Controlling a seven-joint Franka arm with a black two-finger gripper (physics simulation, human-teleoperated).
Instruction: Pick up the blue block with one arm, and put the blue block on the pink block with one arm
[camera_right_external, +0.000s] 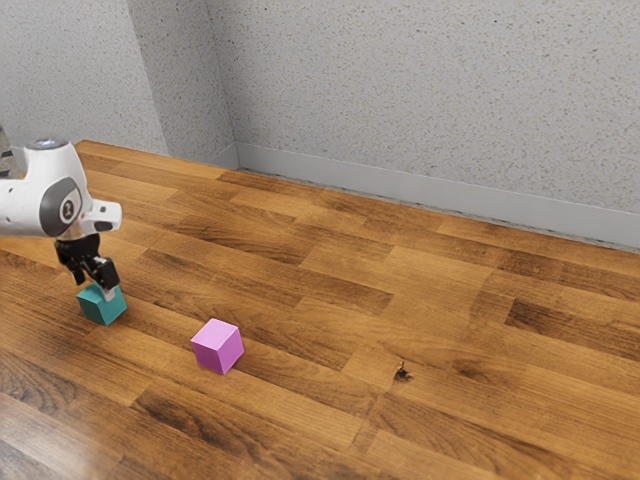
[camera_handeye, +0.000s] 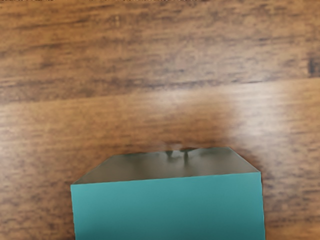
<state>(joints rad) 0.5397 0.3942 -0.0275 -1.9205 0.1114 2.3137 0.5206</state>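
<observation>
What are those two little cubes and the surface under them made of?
The blue block looks like smooth matte plastic or painted wood: flat, even teal colour, no grain. The pink block is likely the same: uniform colour, crisp edges. The surface looks like wood planks with a slight sheen: visible grain and plank seams.

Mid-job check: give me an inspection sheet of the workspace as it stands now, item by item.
Surface: wood-plank surface, glossy, no damage seen.
Job's things: blue block, teal in look, directly under the gripper; pink block apart from it toward the exterior view's right, nothing on top of it.
Clutter: one small dark speck on the planks, too small to identify.
Grippers: gripper down at the blue block's top; grip state cannot be read.
Cables: nothing seen.
Surroundings: grey speckled walls with a grey baseboard.
</observation>
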